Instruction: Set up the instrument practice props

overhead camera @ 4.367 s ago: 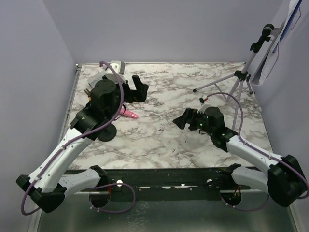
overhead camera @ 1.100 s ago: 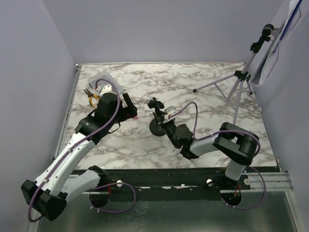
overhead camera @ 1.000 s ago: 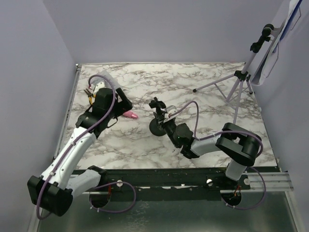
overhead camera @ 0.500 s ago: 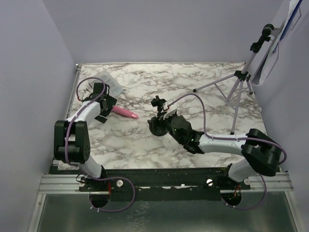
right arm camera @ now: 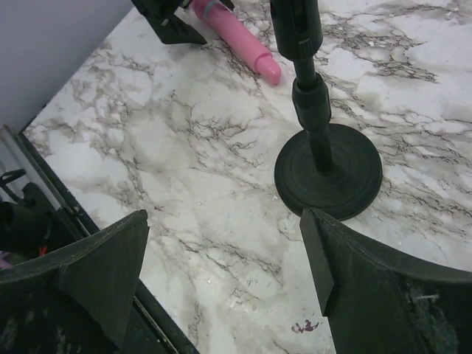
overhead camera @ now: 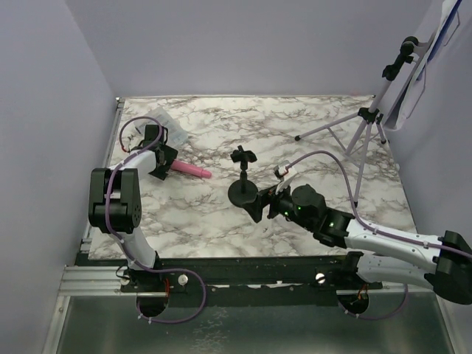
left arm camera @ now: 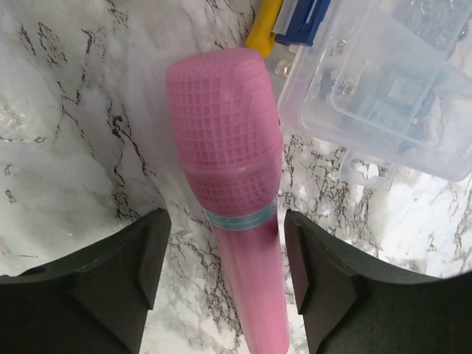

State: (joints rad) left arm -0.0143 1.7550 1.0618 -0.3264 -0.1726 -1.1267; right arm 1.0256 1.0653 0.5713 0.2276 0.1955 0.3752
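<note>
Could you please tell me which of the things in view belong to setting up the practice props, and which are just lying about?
Belong to the job:
pink microphone
black mic stand
music stand
sheet-music pages

Just lying about:
clear plastic box
yellow-handled tool beside the box, only partly in view

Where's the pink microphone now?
Top view, left side: the pink microphone lies within the open left gripper, beside the clear box, left of the mic stand.

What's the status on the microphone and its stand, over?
Left gripper open, straddling pink microphone lying flat. Right gripper open, stand upright just ahead, not held. Plastic box beside microphone head.
</note>
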